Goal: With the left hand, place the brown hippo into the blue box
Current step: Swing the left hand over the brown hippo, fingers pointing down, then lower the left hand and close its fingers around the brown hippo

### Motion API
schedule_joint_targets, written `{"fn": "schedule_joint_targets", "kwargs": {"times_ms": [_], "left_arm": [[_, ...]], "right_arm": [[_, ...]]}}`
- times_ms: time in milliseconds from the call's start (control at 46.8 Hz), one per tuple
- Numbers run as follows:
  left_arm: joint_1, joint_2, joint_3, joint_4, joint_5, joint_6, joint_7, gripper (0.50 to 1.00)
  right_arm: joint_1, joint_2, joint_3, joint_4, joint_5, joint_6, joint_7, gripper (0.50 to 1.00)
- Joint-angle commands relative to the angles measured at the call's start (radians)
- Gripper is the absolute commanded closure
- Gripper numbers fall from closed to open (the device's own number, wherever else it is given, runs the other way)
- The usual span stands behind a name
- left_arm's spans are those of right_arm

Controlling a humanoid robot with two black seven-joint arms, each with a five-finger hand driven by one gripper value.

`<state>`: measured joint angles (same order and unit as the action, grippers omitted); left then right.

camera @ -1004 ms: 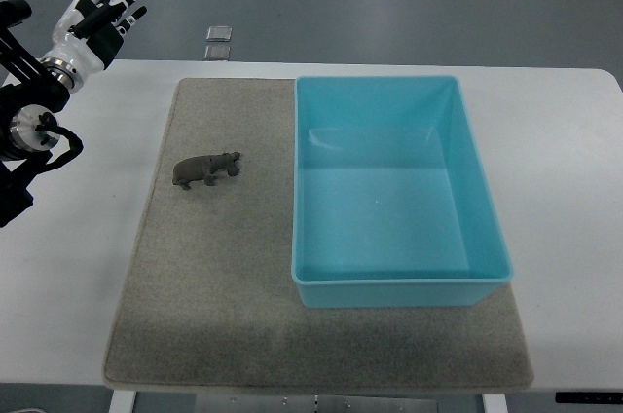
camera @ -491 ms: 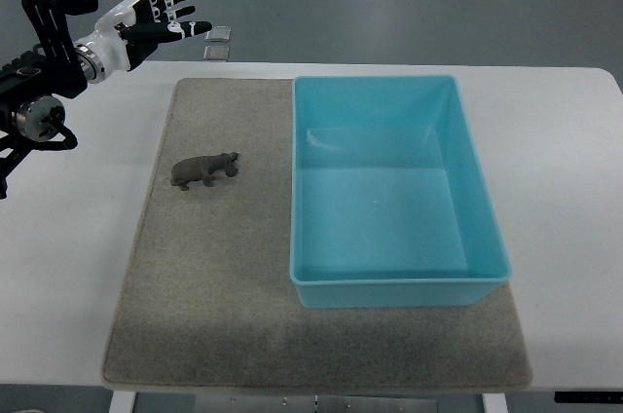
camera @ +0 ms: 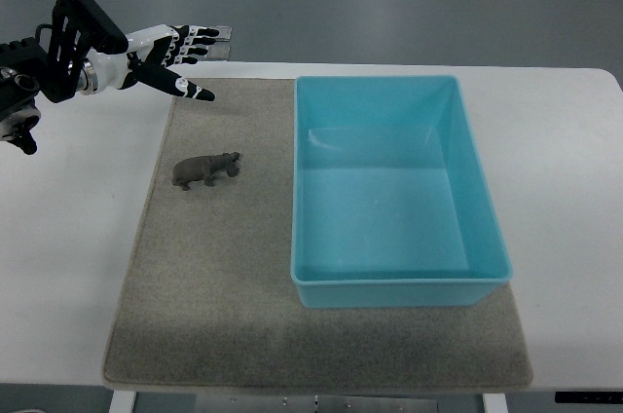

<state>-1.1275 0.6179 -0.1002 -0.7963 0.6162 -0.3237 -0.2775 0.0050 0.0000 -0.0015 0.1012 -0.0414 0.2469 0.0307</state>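
A small brown hippo [camera: 206,169] stands on the grey mat [camera: 224,277], left of the blue box [camera: 389,189]. The box is an empty light-blue bin on the mat's right half. My left hand [camera: 180,57] comes in from the upper left and hovers above the mat's far left corner, well behind the hippo. Its fingers are spread and hold nothing. The right arm does not show.
The mat lies on a white table [camera: 574,189]. Two small grey squares [camera: 220,41] sit on the floor beyond the table's far edge, just past my left fingertips.
My left hand has swung right and down, from the far left edge to above the mat's far left corner. Hippo and box have not moved.
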Motion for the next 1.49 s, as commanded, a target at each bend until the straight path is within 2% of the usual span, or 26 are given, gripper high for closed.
{"fn": "schedule_joint_targets", "kwargs": {"times_ms": [0,256,534,641,747,918,1217,1473], "left_arm": [[-0.034,0.022,0.056,-0.032,0.037,-0.009,0.000,0.504],[-0.069,0.054,0.062,-0.101,0.227,-0.012,0.001,0.504],[-0.093,0.080,0.063,-0.202,0.413,-0.061,0.011,0.504],[-0.093,0.100,0.063,-0.245,0.465,-0.101,0.014,0.504],[-0.095,0.102,0.063,-0.251,0.473,-0.144,0.030,0.504],[-0.095,0.102,0.060,-0.253,0.471,-0.190,0.099,0.504],[-0.093,0.080,0.062,-0.256,0.470,-0.201,0.113,0.504],[-0.113,0.060,0.062,-0.274,0.551,-0.201,0.173,0.506]], "right_arm": [[0.000,0.000,0.000,0.000,0.000,0.000,0.000,0.564],[0.000,0.000,0.000,0.000,0.000,0.000,0.000,0.564],[0.000,0.000,0.000,0.000,0.000,0.000,0.000,0.564],[0.000,0.000,0.000,0.000,0.000,0.000,0.000,0.564],[0.001,0.000,0.000,0.000,0.000,0.000,0.000,0.564],[0.000,0.000,0.000,0.000,0.000,0.000,0.000,0.564],[0.001,0.000,0.000,0.000,0.000,0.000,0.000,0.564],[0.001,0.000,0.000,0.000,0.000,0.000,0.000,0.564]]}}
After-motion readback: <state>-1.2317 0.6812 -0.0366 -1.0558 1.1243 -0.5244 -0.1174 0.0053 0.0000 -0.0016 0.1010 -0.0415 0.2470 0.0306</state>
